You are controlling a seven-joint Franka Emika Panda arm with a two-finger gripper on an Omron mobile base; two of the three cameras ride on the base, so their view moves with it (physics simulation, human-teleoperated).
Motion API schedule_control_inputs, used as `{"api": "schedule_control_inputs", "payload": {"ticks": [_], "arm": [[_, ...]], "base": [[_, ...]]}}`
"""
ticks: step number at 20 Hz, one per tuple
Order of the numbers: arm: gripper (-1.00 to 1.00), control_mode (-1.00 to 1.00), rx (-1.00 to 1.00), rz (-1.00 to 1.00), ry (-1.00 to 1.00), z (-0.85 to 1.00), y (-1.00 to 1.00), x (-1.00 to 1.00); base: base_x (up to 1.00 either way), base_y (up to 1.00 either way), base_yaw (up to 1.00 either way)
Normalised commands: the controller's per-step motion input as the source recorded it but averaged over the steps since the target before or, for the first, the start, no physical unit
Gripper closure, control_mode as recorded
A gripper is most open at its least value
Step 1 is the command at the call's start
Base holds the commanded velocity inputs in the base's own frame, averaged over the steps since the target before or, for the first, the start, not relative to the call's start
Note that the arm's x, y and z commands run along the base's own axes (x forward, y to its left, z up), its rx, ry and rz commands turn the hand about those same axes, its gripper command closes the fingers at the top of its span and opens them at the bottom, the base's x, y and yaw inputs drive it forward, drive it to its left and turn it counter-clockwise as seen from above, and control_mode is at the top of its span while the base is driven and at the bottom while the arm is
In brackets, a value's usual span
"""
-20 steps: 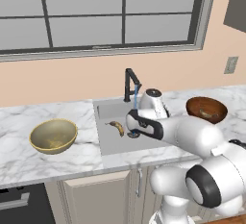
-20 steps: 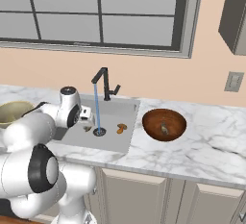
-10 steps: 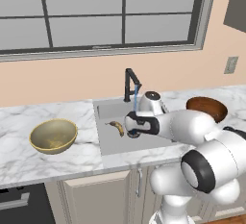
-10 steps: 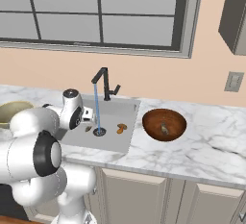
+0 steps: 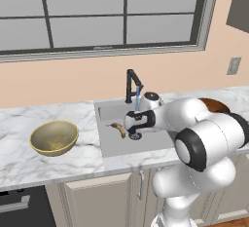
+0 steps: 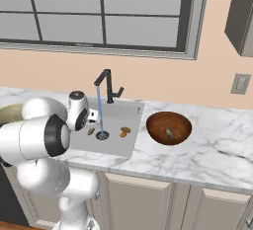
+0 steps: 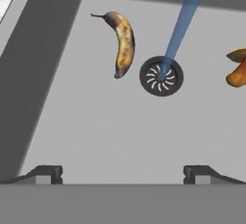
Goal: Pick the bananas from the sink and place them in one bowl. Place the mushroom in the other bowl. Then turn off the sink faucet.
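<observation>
Fingers [image 7: 48, 172] spread wide apart and holding nothing, hanging above the grey floor of the sink [image 7: 96, 136]. From the hand camera, one banana [image 7: 123, 43] lies flat on the basin floor just beside the round drain [image 7: 161, 76], its dark stem end pointing away from the drain. The blue water stream [image 7: 185, 18] from the faucet [image 5: 132, 82] falls straight into that drain (so the water is running). At the right edge of the hand view sits the orange-brown mushroom [image 7: 238, 70], partly cut off, on the far side of the drain from the banana.

From the right base camera the mushroom [image 6: 125, 132] rests on the sink floor near the basin's right wall, and the dark reddish-brown bowl [image 6: 169, 127] stands on the marble desk [image 6: 217, 145] just right of the sink, with a small object inside it that I cannot make out clearly. The yellow-olive bowl [image 5: 54, 137] stands on the desk left of the sink, well apart from it.
</observation>
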Motion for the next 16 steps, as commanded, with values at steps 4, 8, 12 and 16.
{"api": "schedule_control_inputs", "payload": {"ticks": [4,8,12,16], "arm": [[-1.0,-1.0,0.0,0.0,0.0,-0.22,0.0,0.18],[-1.0,-1.0,0.0,0.0,0.0,-0.27,0.0,0.17],[-1.0,-1.0,0.0,-0.01,0.0,-0.24,0.05,0.23],[-1.0,-1.0,0.0,-0.02,0.0,-0.13,0.02,0.2]], "base": [[0.0,0.0,0.0],[0.0,0.0,0.0],[0.0,0.0,0.0],[0.0,0.0,0.0]]}}
